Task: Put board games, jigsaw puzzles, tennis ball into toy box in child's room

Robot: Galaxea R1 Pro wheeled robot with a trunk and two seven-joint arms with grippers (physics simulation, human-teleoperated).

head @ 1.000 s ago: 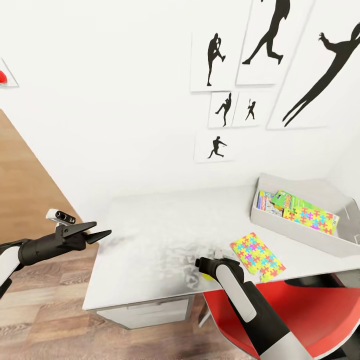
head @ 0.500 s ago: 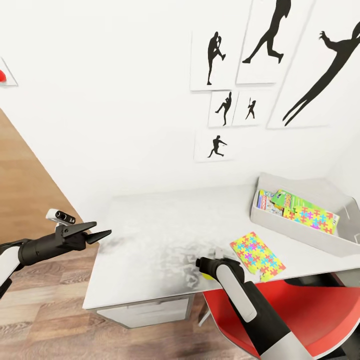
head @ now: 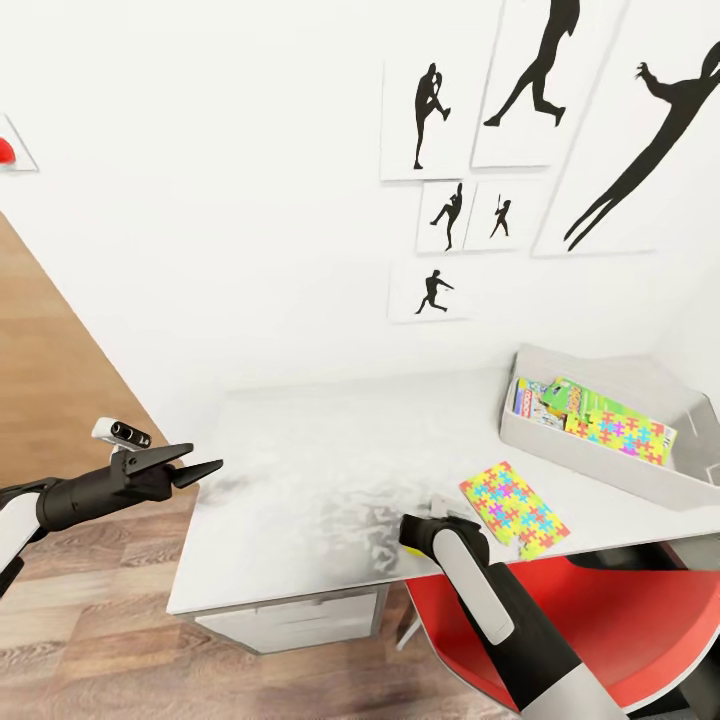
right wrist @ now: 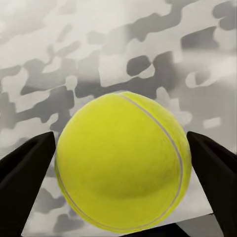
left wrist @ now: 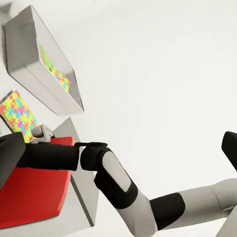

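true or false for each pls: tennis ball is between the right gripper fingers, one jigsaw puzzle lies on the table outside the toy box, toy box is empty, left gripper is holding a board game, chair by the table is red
1. The tennis ball sits between the right gripper's fingers. True.
2. One jigsaw puzzle lies flat on the table, outside the toy box. True.
3. The toy box is empty. False: it holds a second puzzle panel and a green-edged board game, among other flat boxes.
4. The left gripper holds a board game. False: it is open, holds nothing, and hovers off the table's edge.
5. The chair by the table is red. True.
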